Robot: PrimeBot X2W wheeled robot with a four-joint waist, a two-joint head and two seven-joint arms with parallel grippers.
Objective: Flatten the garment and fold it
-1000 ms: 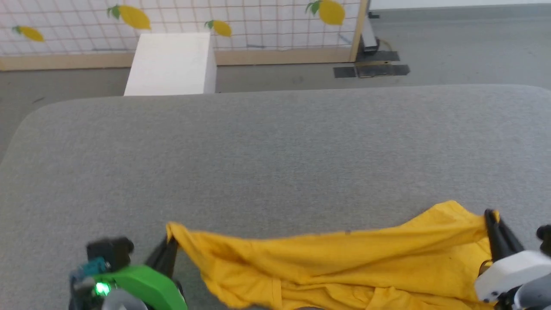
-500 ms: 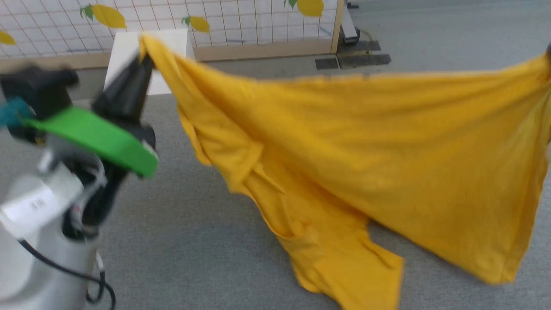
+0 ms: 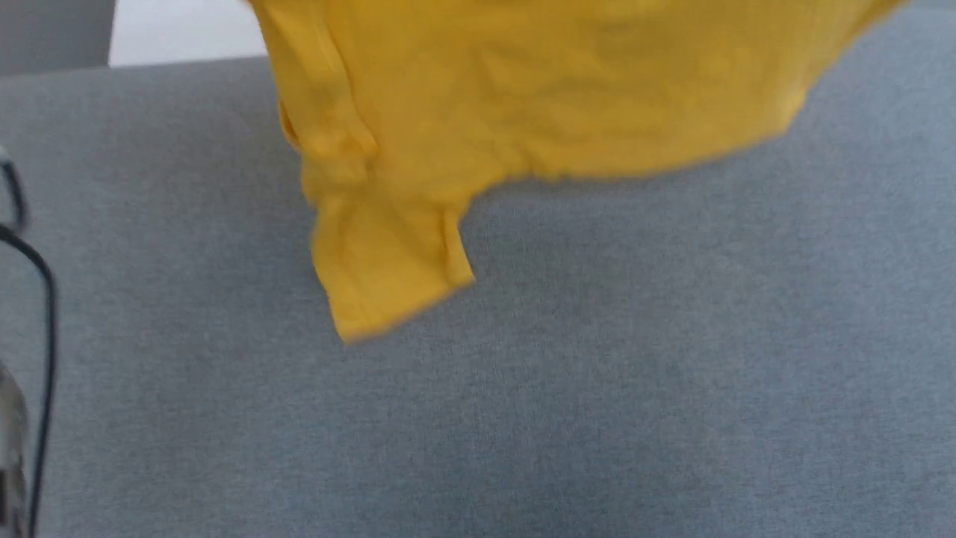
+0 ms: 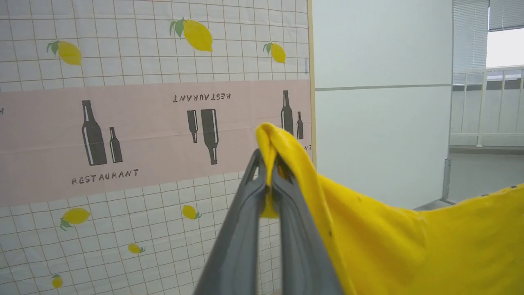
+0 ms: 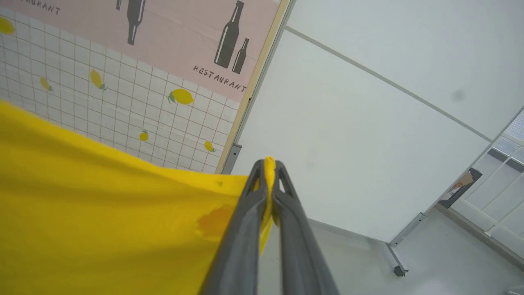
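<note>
The garment (image 3: 538,97), a bright yellow T-shirt showing its plain side, hangs in the air above the grey table (image 3: 523,388), with one sleeve (image 3: 388,269) dangling lowest at the left. In the left wrist view my left gripper (image 4: 268,164) is shut on a bunched yellow edge of the garment (image 4: 409,241), which stretches off to the right. In the right wrist view my right gripper (image 5: 269,168) is shut on another edge of the garment (image 5: 102,213), and the cloth spreads to the left. The tiger print is hidden.
A white box (image 3: 187,33) stands beyond the table's far left edge. A dark cable (image 3: 45,336) of my left arm runs down the left border. A lemon-and-bottle patterned screen (image 4: 143,123) and a white wall (image 5: 368,123) stand behind.
Both grippers have lifted the garment from the table's near edge high into the air, spreading it between them. The head camera has tilted down, so the grippers have left its picture.
</note>
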